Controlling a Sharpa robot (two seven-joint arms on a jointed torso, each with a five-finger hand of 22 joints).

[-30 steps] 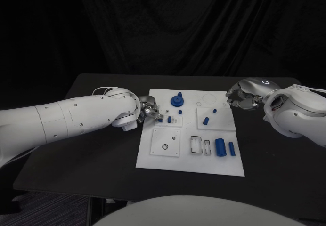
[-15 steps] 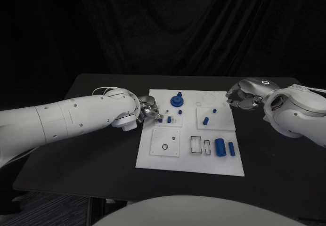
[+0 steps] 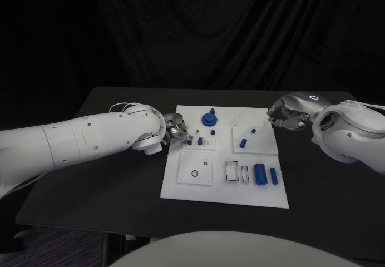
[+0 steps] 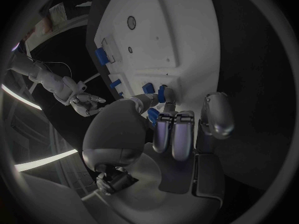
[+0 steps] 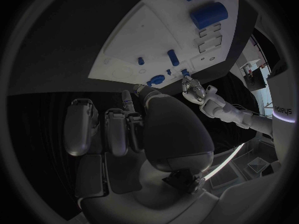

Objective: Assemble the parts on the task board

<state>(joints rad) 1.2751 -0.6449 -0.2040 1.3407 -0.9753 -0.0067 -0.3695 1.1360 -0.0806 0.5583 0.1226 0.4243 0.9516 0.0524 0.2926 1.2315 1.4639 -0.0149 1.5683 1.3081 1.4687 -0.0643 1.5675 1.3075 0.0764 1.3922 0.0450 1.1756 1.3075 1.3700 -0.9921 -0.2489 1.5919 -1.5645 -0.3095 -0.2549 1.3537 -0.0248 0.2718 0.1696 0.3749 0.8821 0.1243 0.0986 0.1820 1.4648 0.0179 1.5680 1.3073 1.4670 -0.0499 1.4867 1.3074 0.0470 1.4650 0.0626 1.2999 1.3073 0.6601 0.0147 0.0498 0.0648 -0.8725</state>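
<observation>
Task board: white plate at centre of table, long side running away from the robot.

Small blue part: on the board's left margin, just inside the edge, with a second small blue part just beside it toward the board's middle. Long axis too small to tell.

Left hand: at the board's left edge, fingers curled down over that margin, tips at the small blue part. Pinched or merely touched: cannot tell, contact hidden by the thumb in the left wrist view.

Right hand: off the board's far right corner, fingers curled in, nothing visible in them. Well apart from the left-margin parts.

Large blue cylinder and slim blue cylinder: lying side by side near the board's right edge, long axes parallel to the board's long side, closer to the right arm.

Judgement: left hand nearer by far to the left-margin parts, so next move likely its own. Approach from the left, inward and downward. Confirm grip before lifting.
</observation>
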